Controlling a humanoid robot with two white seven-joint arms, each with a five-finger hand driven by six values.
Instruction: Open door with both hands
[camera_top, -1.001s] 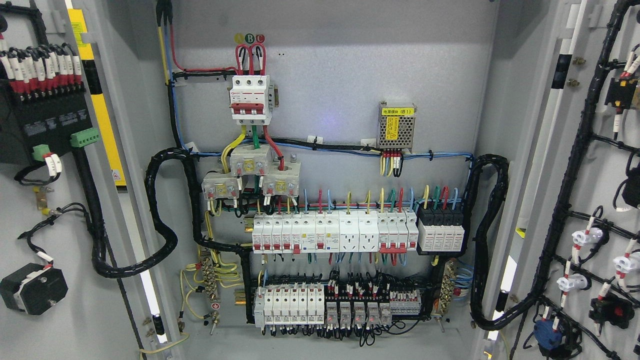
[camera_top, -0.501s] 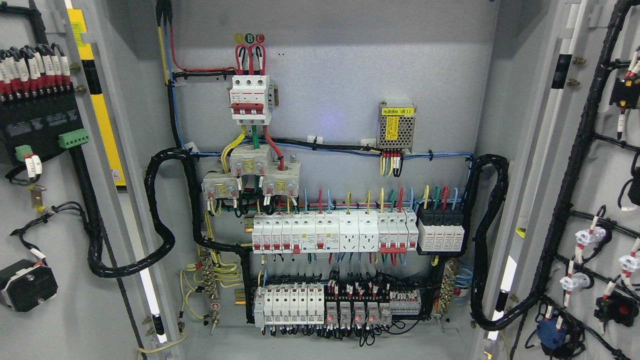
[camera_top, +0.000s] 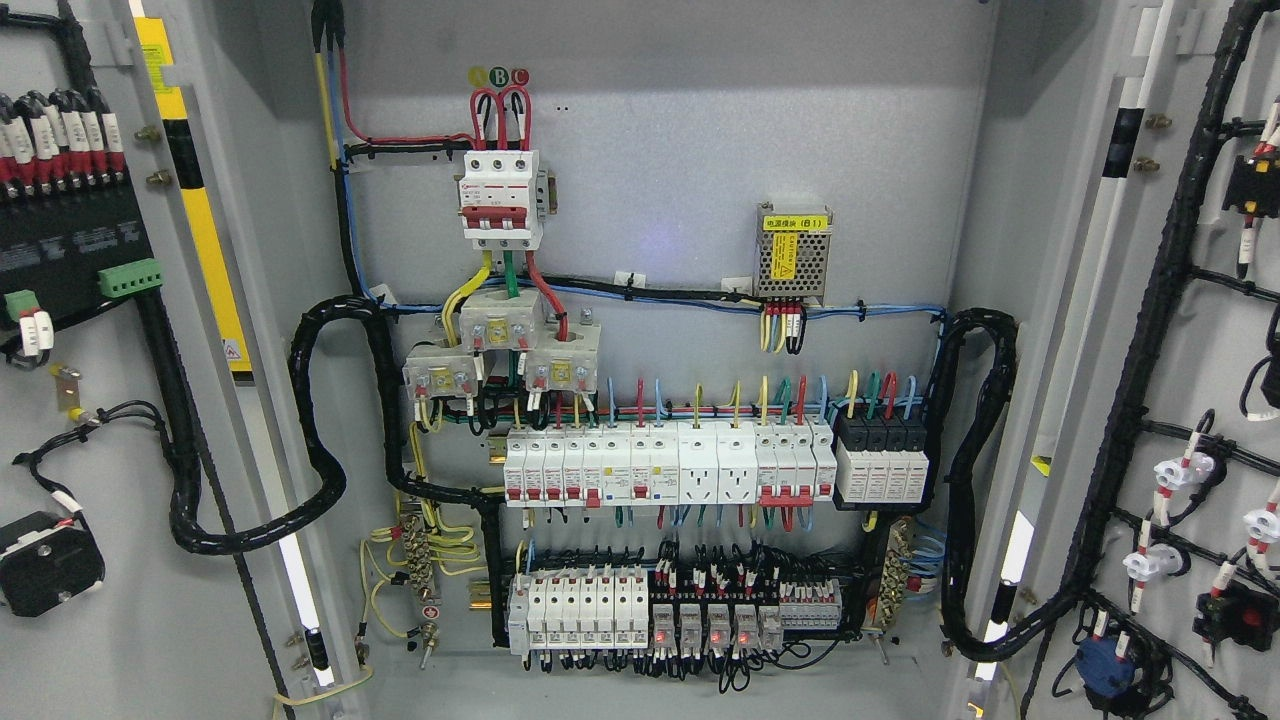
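I look into an open grey electrical cabinet. The left door (camera_top: 110, 420) stands swung out at the picture's left, its inner face carrying a black module with red-tipped wires and a black round switch body. The right door (camera_top: 1200, 380) stands swung out at the right, its inner face carrying black cable looms and white and blue connectors. Neither of my hands nor arms shows in the head view.
The back panel holds a red-and-white main breaker (camera_top: 501, 200), a small power supply with a yellow label (camera_top: 794, 255), a row of white breakers and sockets (camera_top: 670, 465) and a lower row of relays (camera_top: 680, 612). Thick black cable bundles (camera_top: 320, 440) loop from both doors into the cabinet.
The left door has swung further outward to the left, its module and switch sliding toward the picture's edge. The right door has swung slightly further out to the right.
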